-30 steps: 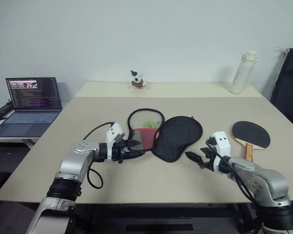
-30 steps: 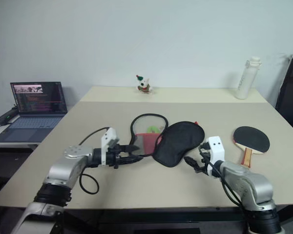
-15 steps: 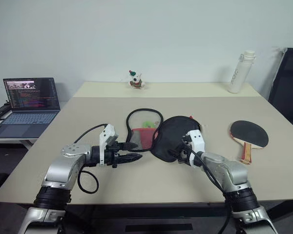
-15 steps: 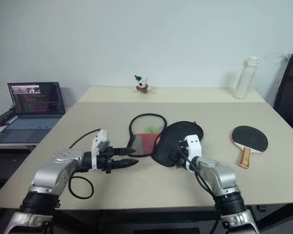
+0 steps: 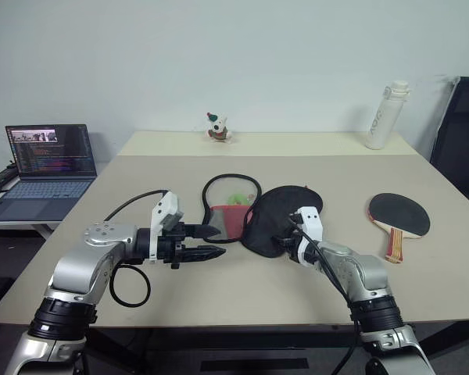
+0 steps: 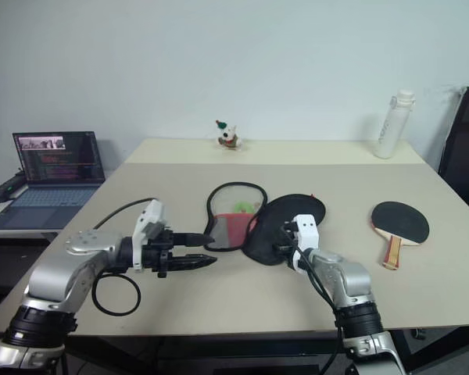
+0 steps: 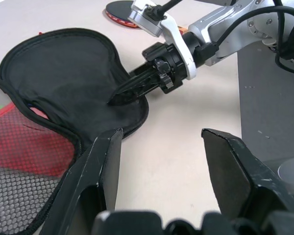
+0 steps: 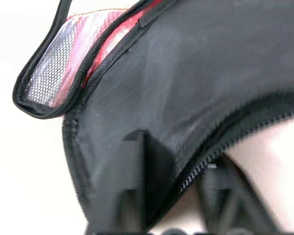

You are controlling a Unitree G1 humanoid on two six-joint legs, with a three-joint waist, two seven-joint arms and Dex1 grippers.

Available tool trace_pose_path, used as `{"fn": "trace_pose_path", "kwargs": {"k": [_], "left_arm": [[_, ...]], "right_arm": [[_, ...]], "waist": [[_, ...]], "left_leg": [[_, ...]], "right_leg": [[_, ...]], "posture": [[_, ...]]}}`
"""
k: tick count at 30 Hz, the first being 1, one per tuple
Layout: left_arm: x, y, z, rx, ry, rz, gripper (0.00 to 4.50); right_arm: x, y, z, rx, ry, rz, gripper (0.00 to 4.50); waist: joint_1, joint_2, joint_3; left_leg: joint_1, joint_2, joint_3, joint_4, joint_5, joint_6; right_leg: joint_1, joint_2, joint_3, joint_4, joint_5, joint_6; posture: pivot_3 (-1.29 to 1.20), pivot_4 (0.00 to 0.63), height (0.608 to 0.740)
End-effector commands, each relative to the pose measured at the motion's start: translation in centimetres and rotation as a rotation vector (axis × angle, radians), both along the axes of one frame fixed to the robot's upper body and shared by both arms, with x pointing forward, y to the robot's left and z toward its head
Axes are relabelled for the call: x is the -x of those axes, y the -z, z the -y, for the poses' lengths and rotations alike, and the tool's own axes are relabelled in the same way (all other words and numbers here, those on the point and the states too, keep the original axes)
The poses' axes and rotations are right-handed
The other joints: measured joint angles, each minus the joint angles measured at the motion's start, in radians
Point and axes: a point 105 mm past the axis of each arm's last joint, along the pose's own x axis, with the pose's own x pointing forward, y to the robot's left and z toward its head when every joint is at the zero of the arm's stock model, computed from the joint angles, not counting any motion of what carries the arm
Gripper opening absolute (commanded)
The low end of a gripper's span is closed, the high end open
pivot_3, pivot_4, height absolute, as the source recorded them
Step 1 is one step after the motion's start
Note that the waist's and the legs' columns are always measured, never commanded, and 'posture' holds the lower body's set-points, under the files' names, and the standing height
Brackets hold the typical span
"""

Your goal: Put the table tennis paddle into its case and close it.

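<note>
The case (image 5: 285,219) lies unzipped at the table's middle, its black flap folded out to the right of the red mesh half (image 5: 230,217). My right gripper (image 5: 276,244) is at the flap's near edge, fingers closed across the zip rim (image 8: 201,169); the left wrist view shows its tips pinched on the fabric (image 7: 122,93). My left gripper (image 5: 217,241) hovers open just left of the case, with nothing between its fingers (image 7: 105,156). The table tennis paddle (image 5: 399,213) lies flat at the right, black blade away from me, handle toward me.
Something small and green (image 5: 238,200) sits inside the open case. An open laptop (image 5: 51,160) is on a side table at the left. A small toy figure (image 5: 217,128) and a white bottle (image 5: 385,117) stand at the back. A black chair (image 5: 463,133) is at the right.
My right gripper swung left from beside the paddle to the case's near edge and closed on the flap. My left gripper drew back a little from the case and rose, staying open.
</note>
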Motion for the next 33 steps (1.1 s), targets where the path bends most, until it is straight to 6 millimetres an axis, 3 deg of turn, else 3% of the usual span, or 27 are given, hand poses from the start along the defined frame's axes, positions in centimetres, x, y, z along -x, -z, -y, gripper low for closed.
{"fn": "trace_pose_path", "kwargs": {"k": [1, 10, 18, 26, 33], "left_arm": [[0.3, -1.3, 0.2, 0.009, 0.011, 0.049, 2.80], [0.1, -0.8, 0.7, -0.021, 0.041, 0.053, 2.80], [0.0, -0.6, 1.2, -0.037, 0.070, 0.062, 2.80], [0.1, -0.4, 1.2, -0.040, 0.075, 0.064, 2.80], [0.2, -0.2, 1.1, -0.048, 0.073, 0.063, 2.80]], "right_arm": [[-0.1, -2.7, 0.5, -0.050, -0.006, 0.047, 0.05], [0.5, -3.7, 7.2, 0.101, -0.046, 0.005, 0.05], [-0.7, -4.3, 12.5, 0.258, -0.035, -0.010, 0.05], [-1.9, -3.8, 15.1, 0.401, -0.066, -0.023, 0.05], [-2.3, -3.5, 15.7, 0.408, -0.075, -0.041, 0.05]], "waist": [[0.000, 0.000, 0.000], [0.002, 0.000, 0.000], [-0.001, 0.000, 0.000], [0.000, 0.000, 0.001], [0.000, 0.000, 0.001]], "left_leg": [[0.000, 0.000, 0.000, 0.000, 0.000, 0.000], [-0.001, -0.001, 0.001, 0.000, 0.000, 0.000], [-0.001, 0.000, 0.003, 0.000, 0.000, 0.000], [-0.002, 0.000, 0.003, 0.000, 0.000, 0.000], [-0.002, -0.001, 0.003, 0.000, 0.000, 0.000]], "right_leg": [[0.000, 0.000, 0.000, 0.000, 0.000, 0.000], [0.000, 0.000, 0.000, -0.001, 0.000, 0.000], [-0.001, 0.000, 0.001, -0.001, 0.000, 0.000], [-0.001, 0.000, 0.001, -0.002, 0.000, 0.000], [-0.001, 0.000, 0.001, -0.001, 0.000, 0.000]], "posture": [[0.00, 0.150, 0.740], [0.00, 0.150, 0.740], [0.00, 0.150, 0.740], [0.00, 0.150, 0.740], [0.00, 0.150, 0.740]]}}
